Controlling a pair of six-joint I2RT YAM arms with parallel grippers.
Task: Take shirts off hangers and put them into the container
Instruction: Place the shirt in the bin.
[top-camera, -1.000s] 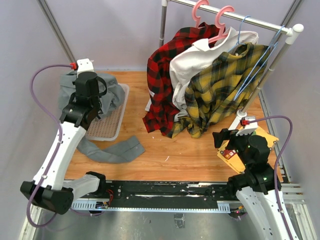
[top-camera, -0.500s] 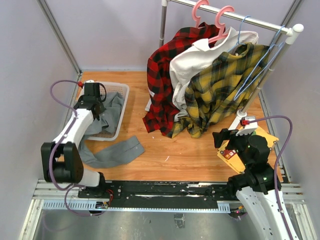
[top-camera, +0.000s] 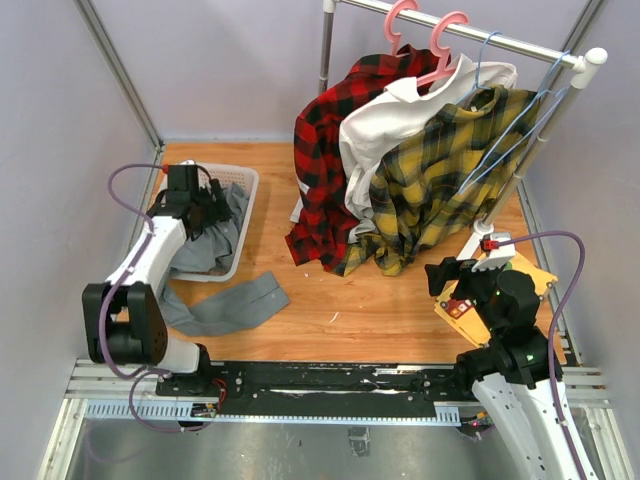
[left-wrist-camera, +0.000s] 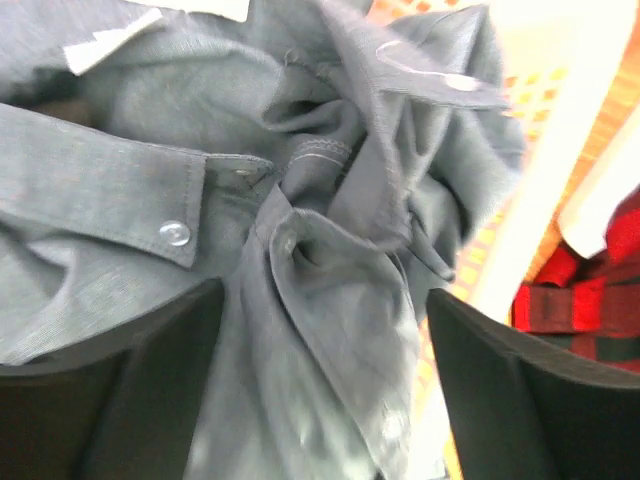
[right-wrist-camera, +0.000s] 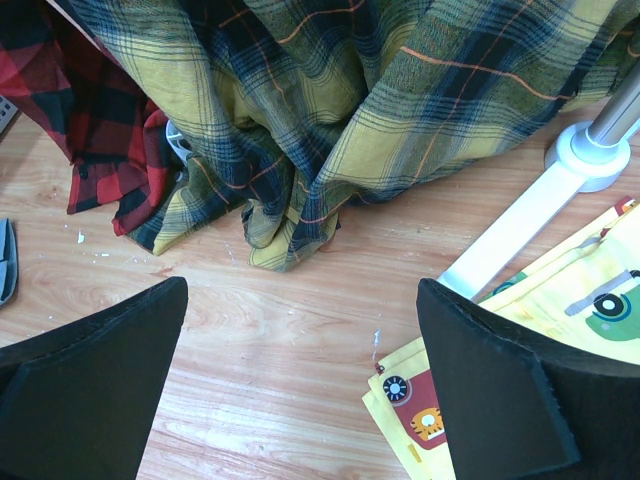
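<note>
The grey shirt lies bunched in the white mesh container, and one part of it trails over the front rim onto the table. My left gripper is low over the container, open. In the left wrist view its fingers stand wide apart over the crumpled grey shirt. The red plaid shirt, white shirt and yellow plaid shirt hang on the rail from pink hangers and blue hangers. My right gripper is open above bare table.
A flat yellow cloth with small patches lies at the right edge beside the rail's white foot. The rail's upright post stands just behind my right arm. The yellow plaid hem reaches the wood.
My left arm came down from high above the container into it with the grey shirt. Its jaws then opened and let the shirt go. My right arm has not moved.
</note>
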